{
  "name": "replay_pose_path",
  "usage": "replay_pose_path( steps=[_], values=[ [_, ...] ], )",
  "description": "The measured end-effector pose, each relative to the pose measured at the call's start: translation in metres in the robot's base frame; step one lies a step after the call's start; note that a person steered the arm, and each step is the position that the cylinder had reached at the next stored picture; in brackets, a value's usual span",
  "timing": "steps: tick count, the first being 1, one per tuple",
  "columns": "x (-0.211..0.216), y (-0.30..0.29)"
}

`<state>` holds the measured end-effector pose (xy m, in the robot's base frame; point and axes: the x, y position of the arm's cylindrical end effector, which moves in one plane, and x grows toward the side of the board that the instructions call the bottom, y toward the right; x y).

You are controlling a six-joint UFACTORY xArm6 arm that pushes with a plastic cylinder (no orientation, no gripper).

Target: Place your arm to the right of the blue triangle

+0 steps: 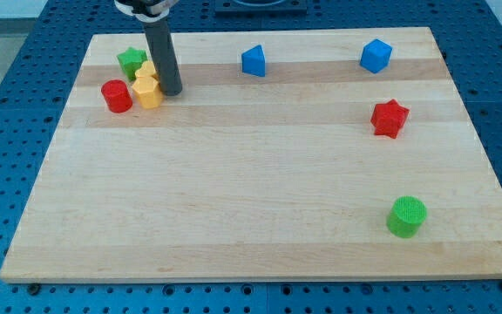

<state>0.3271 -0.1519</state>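
The blue triangle (254, 61) sits near the view's top, a little left of centre, on the wooden board (234, 192). My tip (171, 91) rests on the board at the view's upper left, well to the left of the blue triangle. It is right beside the yellow blocks (148, 87), on their right side. The rod rises straight up from there to the view's top edge.
A green star-like block (131, 60) and a red cylinder (116, 96) sit close to the yellow blocks. A blue cube-like block (376, 56) is at the upper right, a red star (390, 118) at the right, a green cylinder (406, 216) at the lower right.
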Motion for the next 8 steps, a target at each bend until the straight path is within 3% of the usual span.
replay_pose_path(
  steps=[2, 5, 7, 8],
  values=[
    [-0.001, -0.002],
    [0.042, 0.245],
    [-0.008, 0.236],
    [-0.058, 0.217]
  ],
)
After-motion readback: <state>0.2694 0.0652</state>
